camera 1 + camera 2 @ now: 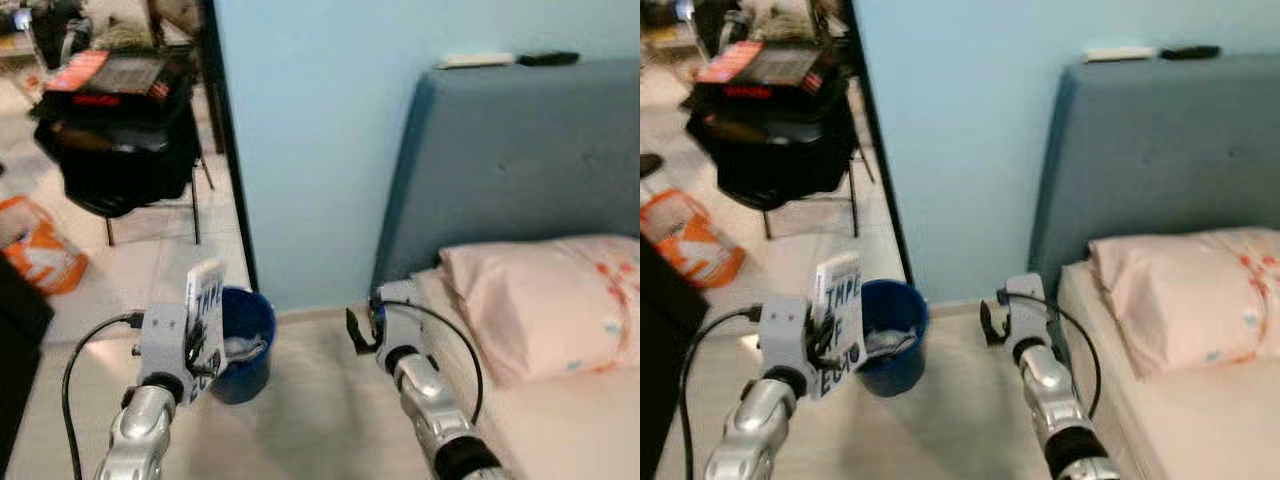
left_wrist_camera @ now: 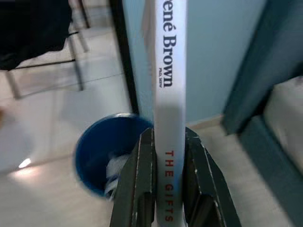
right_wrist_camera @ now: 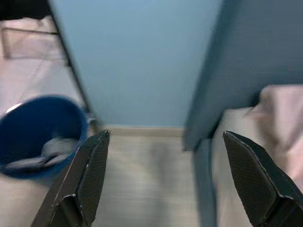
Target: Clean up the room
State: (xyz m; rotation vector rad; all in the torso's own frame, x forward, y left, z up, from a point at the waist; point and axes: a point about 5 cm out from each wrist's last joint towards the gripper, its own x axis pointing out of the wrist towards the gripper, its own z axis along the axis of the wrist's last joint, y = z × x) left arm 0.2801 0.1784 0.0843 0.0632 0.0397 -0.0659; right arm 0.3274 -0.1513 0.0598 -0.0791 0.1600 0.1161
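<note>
**Book held upright beside the blue bin**

You have a white paperback book (image 2: 169, 109) clamped in the left tool (image 2: 168, 189), one finger on each cover, spine facing the wrist camera. It stands upright; the spine reads "Brown" in black and "THE GIFTS" in red, and the cover carries large dark lettering. Just beyond the tool, a round blue bin (image 1: 245, 345) sits on the floor, open-topped, with crumpled pale paper inside.
</note>
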